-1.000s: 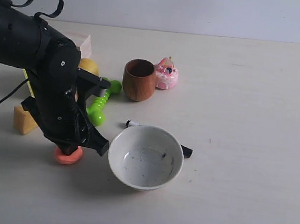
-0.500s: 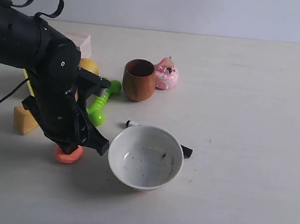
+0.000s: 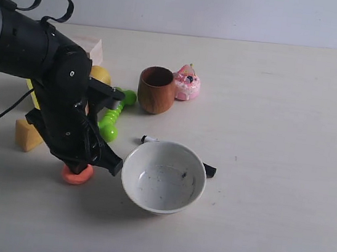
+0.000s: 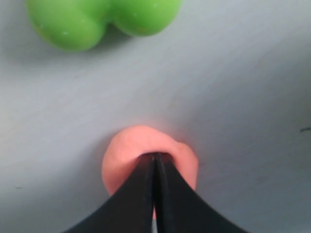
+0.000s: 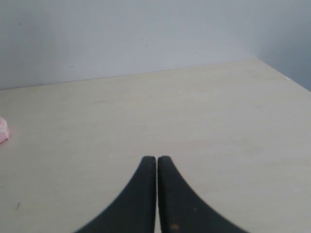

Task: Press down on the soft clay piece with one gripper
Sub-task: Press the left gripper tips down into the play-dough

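The soft clay piece is a small salmon-orange lump on the table, left of the white bowl. My left gripper stands straight over it, shut, tips sunk into its top. In the left wrist view the closed black fingertips press into the clay, which bulges round them; nothing lies between the fingers. My right gripper is shut and empty above bare table, out of the exterior view.
White bowl sits right beside the clay. A green toy, yellow lemon, yellow-orange wedge, wooden cup, pink cake toy and a black-and-white marker lie behind.
The left arm has sunk very slightly, and the clay looks a bit flatter beneath the tips. The rest has not moved.
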You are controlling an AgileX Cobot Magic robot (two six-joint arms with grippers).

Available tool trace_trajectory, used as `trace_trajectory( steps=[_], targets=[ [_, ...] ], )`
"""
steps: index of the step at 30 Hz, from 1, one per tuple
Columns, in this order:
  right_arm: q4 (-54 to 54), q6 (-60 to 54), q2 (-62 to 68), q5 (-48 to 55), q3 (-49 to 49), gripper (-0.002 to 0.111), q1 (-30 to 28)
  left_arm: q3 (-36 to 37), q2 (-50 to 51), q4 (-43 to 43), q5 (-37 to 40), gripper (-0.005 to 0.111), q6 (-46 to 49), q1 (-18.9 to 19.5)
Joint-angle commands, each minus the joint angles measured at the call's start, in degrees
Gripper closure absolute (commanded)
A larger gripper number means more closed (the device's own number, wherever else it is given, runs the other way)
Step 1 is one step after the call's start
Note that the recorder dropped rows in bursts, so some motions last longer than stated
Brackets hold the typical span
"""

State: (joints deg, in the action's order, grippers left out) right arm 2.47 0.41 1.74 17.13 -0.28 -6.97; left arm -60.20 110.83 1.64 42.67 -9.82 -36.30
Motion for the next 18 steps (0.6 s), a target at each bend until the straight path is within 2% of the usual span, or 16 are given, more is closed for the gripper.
trace_trajectory(
  steps=[1, 14, 18],
  targets=[
    [0.20, -0.41, -0.38, -0.75, 0.28, 0.106, -0.31, 0.05, 1.82, 0.54, 0.05, 0.107, -0.03, -0.28],
    [0.20, -0.41, -0.38, -0.75, 0.28, 0.106, -0.31, 0.05, 1.81, 0.54, 0.39, 0.106, 1.41, -0.28],
    [0.20, -0.41, -0.38, -0.75, 0.28, 0.106, -0.31, 0.05, 1.81, 0.54, 0.47, 0.095, 2.20, -0.28]
  ],
)
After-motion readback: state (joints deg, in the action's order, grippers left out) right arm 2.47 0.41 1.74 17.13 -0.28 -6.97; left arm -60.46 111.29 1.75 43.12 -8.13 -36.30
